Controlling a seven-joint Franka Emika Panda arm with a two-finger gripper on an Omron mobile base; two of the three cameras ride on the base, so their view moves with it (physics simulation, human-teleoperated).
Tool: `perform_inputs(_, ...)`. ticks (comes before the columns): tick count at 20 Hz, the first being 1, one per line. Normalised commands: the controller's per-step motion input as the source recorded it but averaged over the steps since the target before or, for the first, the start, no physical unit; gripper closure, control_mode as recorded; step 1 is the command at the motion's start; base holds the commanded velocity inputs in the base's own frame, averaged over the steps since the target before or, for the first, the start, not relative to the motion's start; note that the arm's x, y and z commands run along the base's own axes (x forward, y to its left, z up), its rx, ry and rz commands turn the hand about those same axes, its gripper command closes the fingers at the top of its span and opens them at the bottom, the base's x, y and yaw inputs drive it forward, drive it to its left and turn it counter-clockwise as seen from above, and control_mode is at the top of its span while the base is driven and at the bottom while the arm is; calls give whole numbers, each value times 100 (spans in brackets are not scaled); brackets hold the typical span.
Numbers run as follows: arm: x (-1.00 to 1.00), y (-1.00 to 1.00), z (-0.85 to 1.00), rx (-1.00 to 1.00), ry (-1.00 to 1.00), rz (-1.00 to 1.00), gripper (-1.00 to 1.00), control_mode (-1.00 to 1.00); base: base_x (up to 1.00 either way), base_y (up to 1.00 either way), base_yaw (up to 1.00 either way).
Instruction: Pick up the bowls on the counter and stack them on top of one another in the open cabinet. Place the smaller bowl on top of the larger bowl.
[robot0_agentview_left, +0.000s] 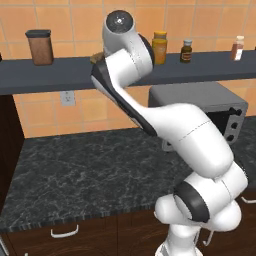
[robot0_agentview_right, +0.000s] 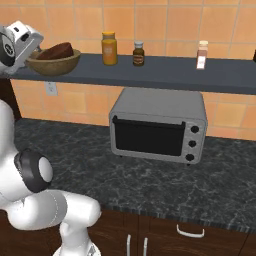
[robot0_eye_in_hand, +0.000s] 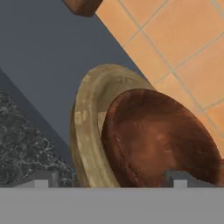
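Note:
The smaller bowl (robot0_eye_in_hand: 162, 140), dark reddish-brown and glossy, sits inside the larger bowl (robot0_eye_in_hand: 87, 131), a wide tan one, on the slate-grey shelf of the open cabinet (robot0_eye_in_hand: 39, 48). The right base view has the same stack, smaller bowl (robot0_agentview_right: 57, 51) in larger bowl (robot0_agentview_right: 54, 65), at the shelf's (robot0_agentview_right: 165, 67) left end. My gripper (robot0_eye_in_hand: 109, 181) hangs just over the stack, its fingertips (robot0_eye_in_hand: 41, 181) spread wide and gripping nothing. From the right base the gripper (robot0_agentview_right: 36, 50) sits at the bowls' left edge. In the left base view my arm hides the bowls except a tan sliver (robot0_agentview_left: 97, 58).
On the shelf stand a brown canister (robot0_agentview_left: 40, 47), an orange jar (robot0_agentview_right: 109, 48), a dark bottle (robot0_agentview_right: 138, 54) and a small pale-capped bottle (robot0_agentview_right: 202, 55). A grey toaster oven (robot0_agentview_right: 159, 125) stands on the black marbled counter (robot0_agentview_left: 75, 170), under the shelf. Orange tiles back the wall.

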Motion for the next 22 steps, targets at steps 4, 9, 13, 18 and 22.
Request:
perform_inputs(4, -100, 5, -18, -5, -29, 0, -100, -100, 0, 0, 0)
perform_inputs(9, -100, -83, -92, 5, -18, 0, -100, -100, 0, 0, 0)
perform_inputs(13, -100, -100, -100, 8, -10, 0, -100, -100, 0, 0, 0)
perform_inputs(18, -100, -100, -92, 12, -19, 0, -100, -100, 0, 0, 0)
perform_inputs(22, -100, -100, -19, 21, -30, 0, -100, -100, 0, 0, 0)
